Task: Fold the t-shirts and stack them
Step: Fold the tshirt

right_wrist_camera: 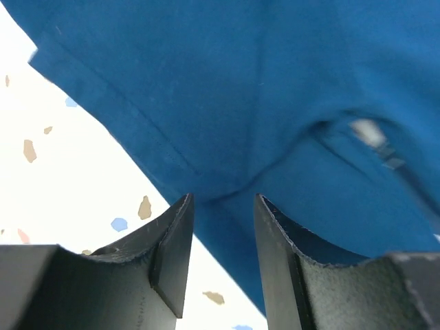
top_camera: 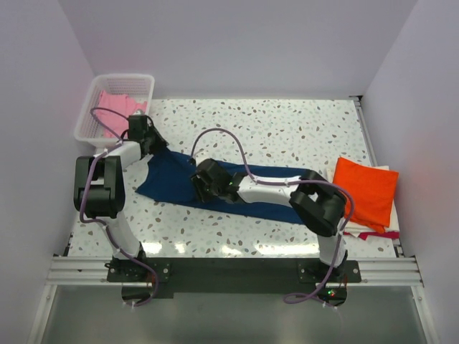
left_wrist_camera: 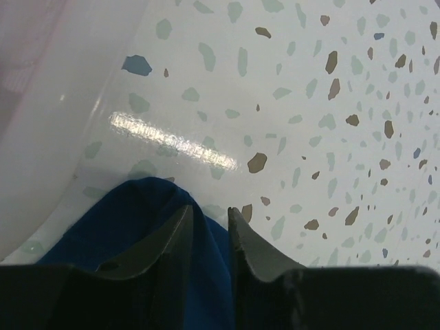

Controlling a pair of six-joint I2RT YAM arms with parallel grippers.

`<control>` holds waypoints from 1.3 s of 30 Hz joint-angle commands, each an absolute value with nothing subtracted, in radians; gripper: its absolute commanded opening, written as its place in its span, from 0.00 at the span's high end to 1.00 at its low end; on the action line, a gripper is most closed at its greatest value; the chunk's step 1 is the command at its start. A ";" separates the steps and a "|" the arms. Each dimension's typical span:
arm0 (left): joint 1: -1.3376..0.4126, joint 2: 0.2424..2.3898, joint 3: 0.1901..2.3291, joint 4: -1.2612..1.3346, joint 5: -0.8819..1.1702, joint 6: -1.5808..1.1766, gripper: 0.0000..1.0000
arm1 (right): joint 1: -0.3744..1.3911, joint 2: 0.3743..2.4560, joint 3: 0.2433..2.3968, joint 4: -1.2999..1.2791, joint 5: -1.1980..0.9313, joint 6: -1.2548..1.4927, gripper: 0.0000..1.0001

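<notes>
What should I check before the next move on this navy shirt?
1. Navy t-shirt fully folded: cannot tell, the arms cover its middle.
2. Left gripper free of cloth: cannot tell, jaws slightly apart with navy cloth between them.
3. Right gripper open: ok, jaws apart over puckered cloth.
4. Orange t-shirt folded and ready as a stack base: ok, lying at the right.
5. Pink t-shirt out of the basket: not ok, it lies inside.
</notes>
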State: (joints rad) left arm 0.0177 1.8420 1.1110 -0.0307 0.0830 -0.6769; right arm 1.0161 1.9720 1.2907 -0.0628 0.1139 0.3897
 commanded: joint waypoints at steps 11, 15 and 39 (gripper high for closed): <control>0.018 1.740 1.149 0.008 0.221 -0.611 0.59 | 0.835 1.623 1.276 -0.405 0.338 0.526 0.54; -0.018 1.660 1.129 -0.035 0.203 -0.603 0.59 | 0.628 1.511 1.140 -0.448 0.314 0.545 0.54; -0.189 1.590 0.770 -0.069 -0.087 -0.946 0.76 | 0.387 1.718 0.942 -0.416 0.239 0.592 0.56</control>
State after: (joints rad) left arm -0.1841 1.5230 0.7078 -0.0715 -0.0208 -0.8944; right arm 0.3790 1.6958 0.9825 -0.4519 0.2581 0.5350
